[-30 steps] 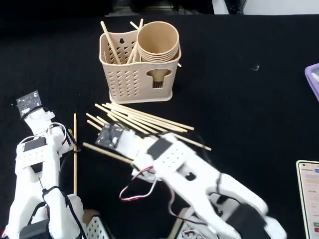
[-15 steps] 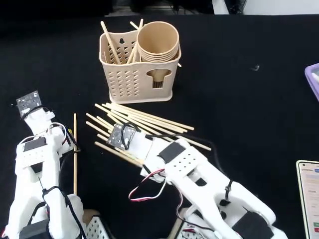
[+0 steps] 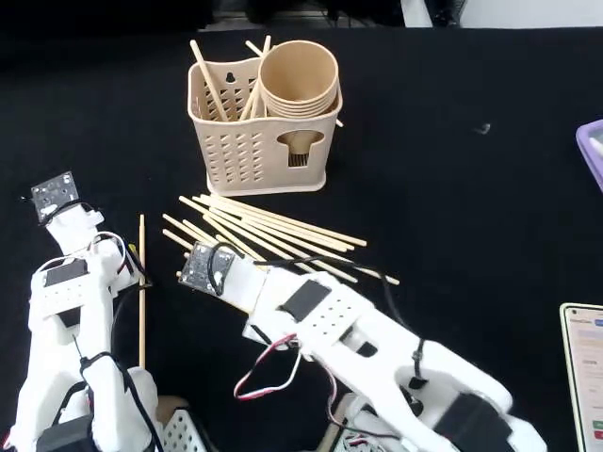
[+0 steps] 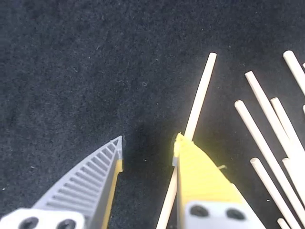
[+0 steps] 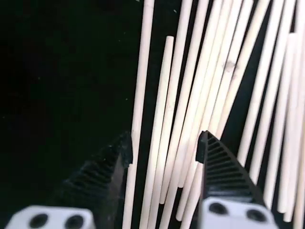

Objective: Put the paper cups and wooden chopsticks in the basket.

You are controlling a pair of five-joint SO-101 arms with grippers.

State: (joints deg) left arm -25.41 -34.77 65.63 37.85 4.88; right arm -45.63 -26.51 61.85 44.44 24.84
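Observation:
The beige basket (image 3: pixel 247 151) stands at the back of the table with stacked paper cups (image 3: pixel 299 77) in one compartment and a few wooden chopsticks (image 3: pixel 209 83) in the other. Several loose chopsticks (image 3: pixel 283 231) lie fanned out in front of it. My right gripper (image 5: pixel 164 138) hovers open over this pile (image 5: pixel 200 86), with a few sticks between its fingertips. The right arm (image 3: pixel 316 306) covers the pile's near end. My left gripper (image 4: pixel 148 140) is open low over the cloth. A lone chopstick (image 4: pixel 199 98) runs under the tip of its yellow finger (image 4: pixel 200 176).
The lone chopstick (image 3: pixel 142 292) lies beside the left arm (image 3: pixel 66 292) at the front left. A purple object (image 3: pixel 592 151) sits at the right edge and a tablet (image 3: pixel 586 377) at the front right. The black cloth (image 3: pixel 452 188) covers the table.
The right arm's gripper opened and its wrist shifted slightly over the chopstick pile, now covering a stick that showed earlier. The left arm stayed still.

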